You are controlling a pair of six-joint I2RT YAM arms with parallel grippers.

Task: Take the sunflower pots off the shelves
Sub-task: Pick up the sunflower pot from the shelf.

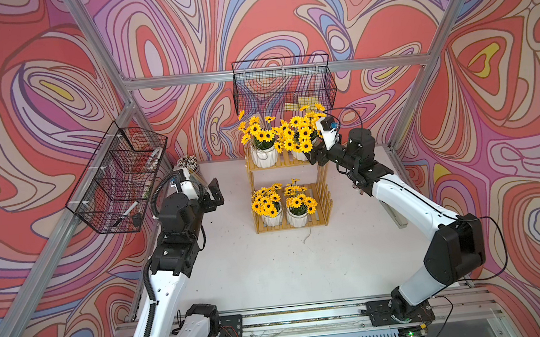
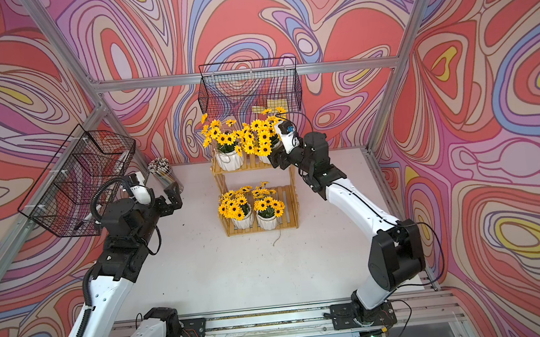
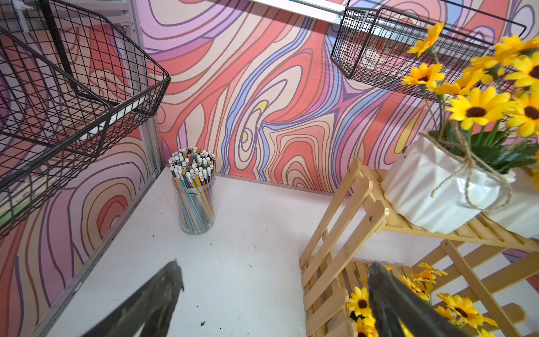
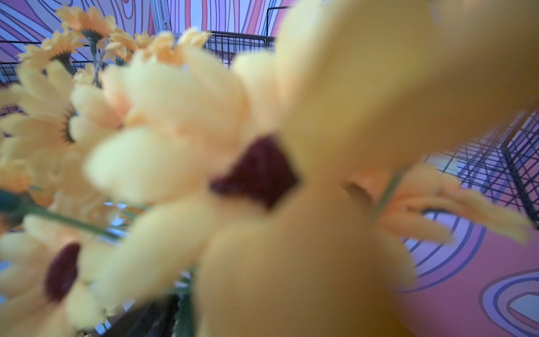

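**Found Fully Stocked**

Found the shelves point(image 1: 320, 185) at 12 o'clock on the white surface point(image 1: 270, 269), all four sunflower pots point(image 2: 229, 161) aboard. Counted two on the upper tier, the upper left pot point(image 1: 264, 159) and the upper right pot point(image 1: 298, 156), with mingled blooms. Counted two more side by side below, the lower left pot point(image 1: 272, 219) and the lower right pot point(image 1: 297, 219). Saw the right claw point(image 1: 310, 158) set at 3 o'clock of the upper right pot, level with its white body, jaws wide. Could not tell a clamp on that pot from a mere straddle, the right wrist view being smothered by blurred petals. Saw the left claw point(image 1: 212, 196) at 9 o'clock of the shelves, well apart from them, jaws apart with nothing between. Spotted a clear cup of pencils point(image 1: 188, 163) at 10 o'clock, plus a back wire basket point(image 1: 283, 84) at 12 and a side wire basket point(image 1: 119, 182) at 9.
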